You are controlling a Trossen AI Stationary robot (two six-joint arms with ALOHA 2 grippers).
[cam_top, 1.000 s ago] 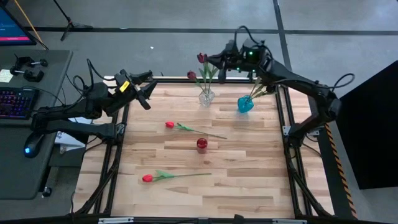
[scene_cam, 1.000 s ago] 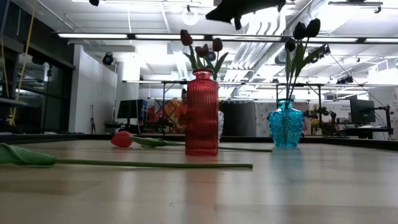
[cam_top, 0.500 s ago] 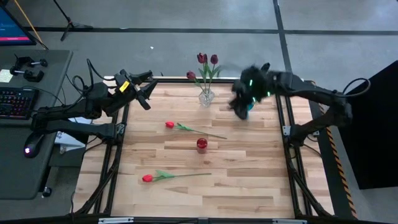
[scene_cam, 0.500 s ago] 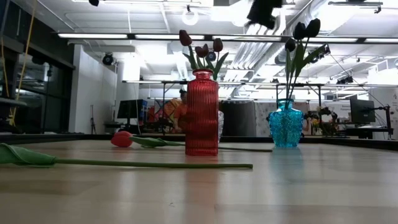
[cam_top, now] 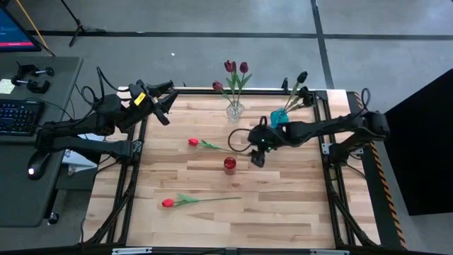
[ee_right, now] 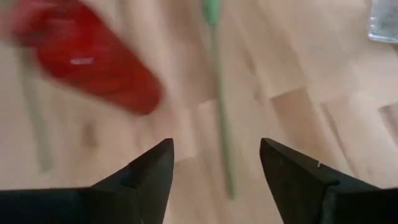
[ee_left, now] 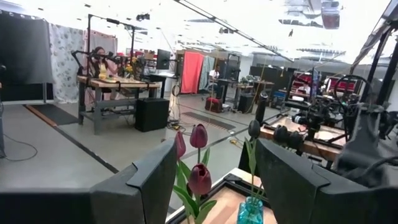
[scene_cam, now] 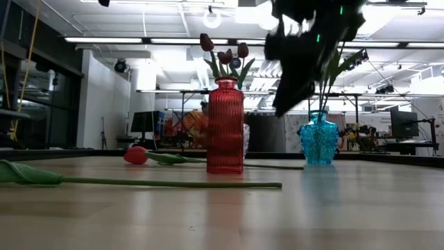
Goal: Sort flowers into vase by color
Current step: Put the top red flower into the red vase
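Note:
Two red flowers lie flat on the table: one (cam_top: 205, 145) toward the middle, one (cam_top: 187, 200) nearer the front. A red vase (cam_top: 229, 164) stands mid-table. At the far edge a clear vase (cam_top: 235, 110) holds maroon flowers (cam_top: 230, 66) and a blue vase (cam_top: 278, 119) holds near-black ones (cam_top: 301, 75). My right gripper (cam_top: 256, 156) hovers open, tipped down, above the free end of the middle flower's stem (ee_right: 217, 93), just right of the red vase (ee_right: 93, 56). My left gripper (cam_top: 164, 108) waits open at the table's far left corner.
Black frame rails (cam_top: 322, 127) border the table. A desk with a keyboard (cam_top: 18, 113) stands beyond the left edge. Bare wood (cam_top: 283, 205) lies at the front right.
My right gripper has swung from behind the vases at the far edge down toward the table's middle and tipped to point downward; it now hangs beside the red vase. The flowers and vases have stayed where they were.

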